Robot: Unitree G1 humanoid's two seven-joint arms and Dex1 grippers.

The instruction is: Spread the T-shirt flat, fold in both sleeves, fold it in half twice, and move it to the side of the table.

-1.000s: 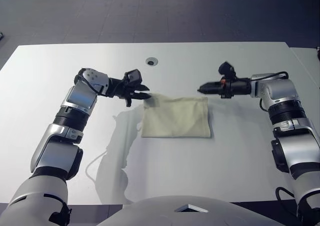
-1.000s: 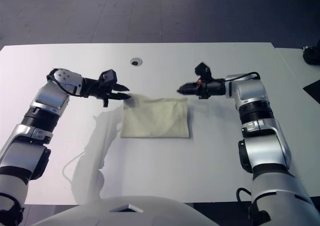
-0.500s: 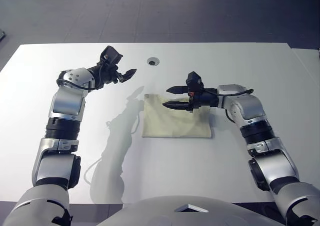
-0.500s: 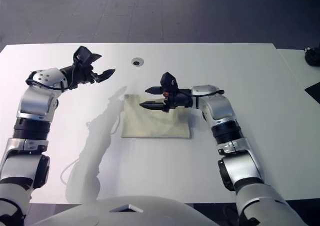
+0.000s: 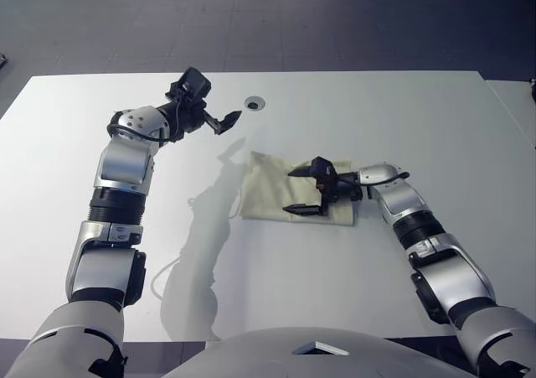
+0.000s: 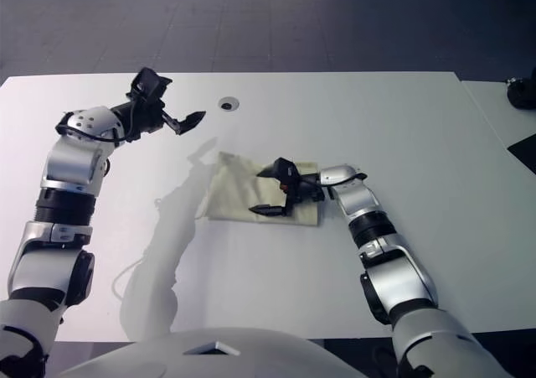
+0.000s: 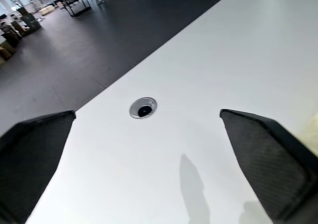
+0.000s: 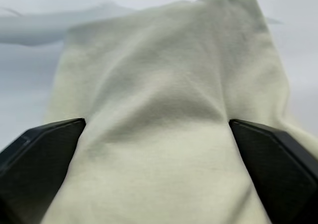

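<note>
right wrist view: folded t-shirt (image 8: 164, 100) lies under the spread right pincer (image 8: 156, 123).

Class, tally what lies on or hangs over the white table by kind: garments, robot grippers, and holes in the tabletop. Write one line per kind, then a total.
Garments: 1, the folded T-shirt
Robot grippers: 2, the left gripper and the right gripper
Holes in the tabletop: 1, the round grommet hole
Total: 4

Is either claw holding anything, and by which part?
Nothing is held: the left claw is open above the table, the right claw open over the folded T-shirt.
</note>
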